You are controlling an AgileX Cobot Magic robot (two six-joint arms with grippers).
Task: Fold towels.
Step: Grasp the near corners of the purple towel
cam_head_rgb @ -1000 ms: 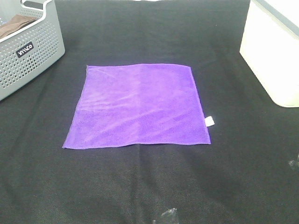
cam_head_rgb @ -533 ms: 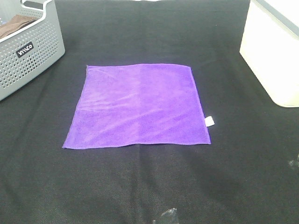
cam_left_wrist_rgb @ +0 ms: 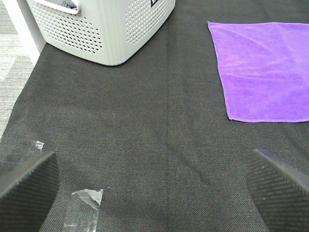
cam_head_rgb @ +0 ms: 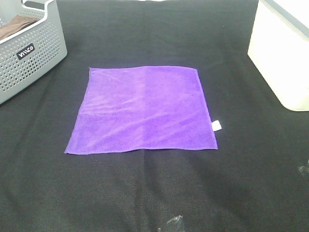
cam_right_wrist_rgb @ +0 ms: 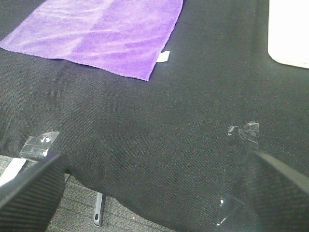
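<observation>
We are looking at a purple towel [cam_head_rgb: 142, 110] that is lying flat and fully spread out on the black tabletop [cam_head_rgb: 145, 193]. In the high view it is sitting apart from the grey perforated basket [cam_head_rgb: 29, 48], to the basket's right and nearer the camera. Its small white tag [cam_head_rgb: 217, 125] is sticking out from the edge facing away from the basket, close to the near corner. A brown cloth [cam_head_rgb: 17, 25] is showing inside the basket. A white bin [cam_head_rgb: 282, 53] is standing well apart from the basket, across the towel from it. Both grippers are hanging clear of the towel. We are seeing the left gripper [cam_left_wrist_rgb: 154, 186] with its jaws spread wide and holding nothing, over bare tabletop on the near side of the basket, with a scrap of clear tape [cam_left_wrist_rgb: 84, 205] lying close under it. The right gripper [cam_right_wrist_rgb: 154, 188] is likewise gaping wide and carrying nothing. It is sitting far from the basket, by the table's near edge beyond the towel's tagged corner, where a second tape scrap [cam_right_wrist_rgb: 246, 131] is sticking to the tabletop
</observation>
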